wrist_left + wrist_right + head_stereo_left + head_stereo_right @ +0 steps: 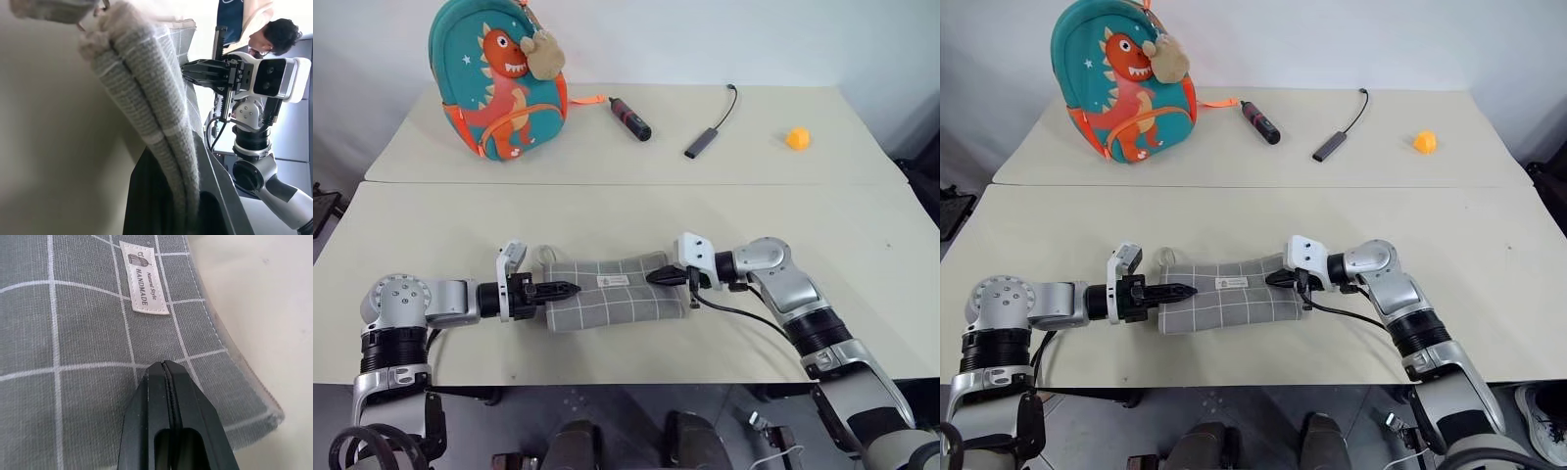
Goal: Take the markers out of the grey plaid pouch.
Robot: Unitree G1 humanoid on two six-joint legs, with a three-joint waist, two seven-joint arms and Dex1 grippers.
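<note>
Grey plaid pouch (612, 291) lies flat on the near table (862, 294), long axis running left to right between my two hands. My left gripper (560, 290) is clamped on its left end; my right gripper (658, 278) is pinched closed at the right end, resting on top of the fabric. Markers unseen, presumably inside. Both ends equally reachable; opening comes next.

One grey plaid pouch (612, 290), one backpack (499, 78), two grippers (570, 289) (658, 278)
</note>
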